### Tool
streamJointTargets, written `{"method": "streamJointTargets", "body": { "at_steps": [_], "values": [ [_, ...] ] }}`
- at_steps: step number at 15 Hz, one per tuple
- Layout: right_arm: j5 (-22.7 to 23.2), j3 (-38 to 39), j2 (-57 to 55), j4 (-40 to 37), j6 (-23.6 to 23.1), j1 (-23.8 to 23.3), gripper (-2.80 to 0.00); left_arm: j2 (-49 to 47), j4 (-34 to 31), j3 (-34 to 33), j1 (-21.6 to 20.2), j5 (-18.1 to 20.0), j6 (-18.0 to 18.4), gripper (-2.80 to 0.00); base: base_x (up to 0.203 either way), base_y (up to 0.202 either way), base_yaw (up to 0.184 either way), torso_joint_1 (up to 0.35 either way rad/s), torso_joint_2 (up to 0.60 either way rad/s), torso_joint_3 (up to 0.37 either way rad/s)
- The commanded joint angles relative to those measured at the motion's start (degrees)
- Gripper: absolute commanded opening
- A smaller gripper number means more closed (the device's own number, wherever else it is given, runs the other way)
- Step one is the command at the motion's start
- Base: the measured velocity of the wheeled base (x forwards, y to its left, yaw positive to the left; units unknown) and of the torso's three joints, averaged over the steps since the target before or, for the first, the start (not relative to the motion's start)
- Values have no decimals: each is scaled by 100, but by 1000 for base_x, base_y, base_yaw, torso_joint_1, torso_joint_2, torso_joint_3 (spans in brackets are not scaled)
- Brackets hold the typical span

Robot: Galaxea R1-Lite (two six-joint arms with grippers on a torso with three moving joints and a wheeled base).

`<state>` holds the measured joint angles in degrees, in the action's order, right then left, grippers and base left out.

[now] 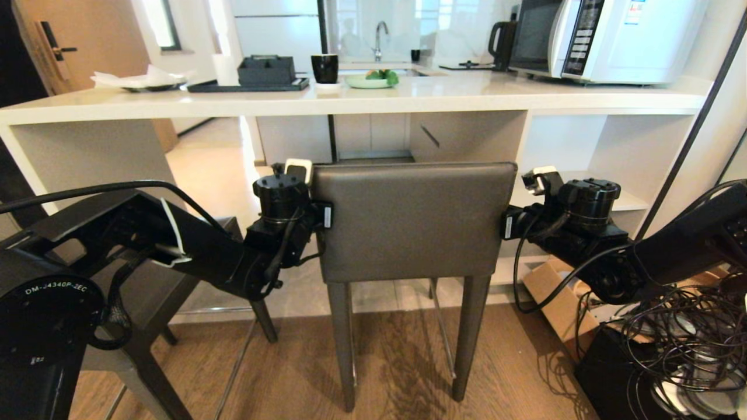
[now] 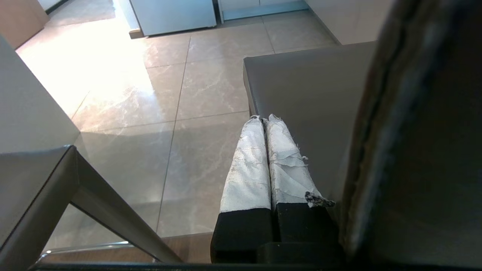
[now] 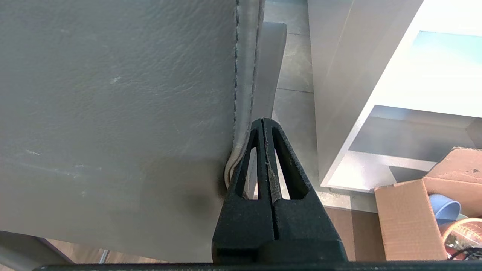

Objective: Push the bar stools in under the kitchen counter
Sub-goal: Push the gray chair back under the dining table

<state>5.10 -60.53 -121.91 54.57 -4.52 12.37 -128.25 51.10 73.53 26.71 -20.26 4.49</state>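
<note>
Grey stool (image 1: 411, 224) is flanked at its backrest by closed left gripper (image 2: 264, 119) and closed right gripper (image 3: 263, 122), nothing held, for pushing under counter (image 1: 350, 99).

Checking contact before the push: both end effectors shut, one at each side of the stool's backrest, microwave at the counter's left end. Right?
Not quite. The microwave sits at the counter's right end, per the head view. The rest holds.

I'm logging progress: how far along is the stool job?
Nothing looks finished. The middle bar stool stands short of the kitchen counter; the shut left end effector and right end effector flank its backrest. The second stool, at the left, waits.
</note>
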Motion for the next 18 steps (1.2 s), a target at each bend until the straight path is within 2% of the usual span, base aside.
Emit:
{"method": "streamJointTargets", "body": {
  "at_steps": [1, 10, 18],
  "values": [
    [-55, -3, 62, 54, 3, -8, -280, 10, -5, -68, -25, -33, 1, -280, 0, 0, 0, 0, 0, 0],
    [-158, 62, 163, 55, 4, -33, -280, 142, -39, -155, -28, -57, 35, -280, 8, 0, 0, 0, 0, 1],
    [-158, 120, 185, 54, -5, -24, -280, 159, -30, -208, 1, -57, 44, -280, 187, 0, 1, 0, 2, 3]
  ]
}}
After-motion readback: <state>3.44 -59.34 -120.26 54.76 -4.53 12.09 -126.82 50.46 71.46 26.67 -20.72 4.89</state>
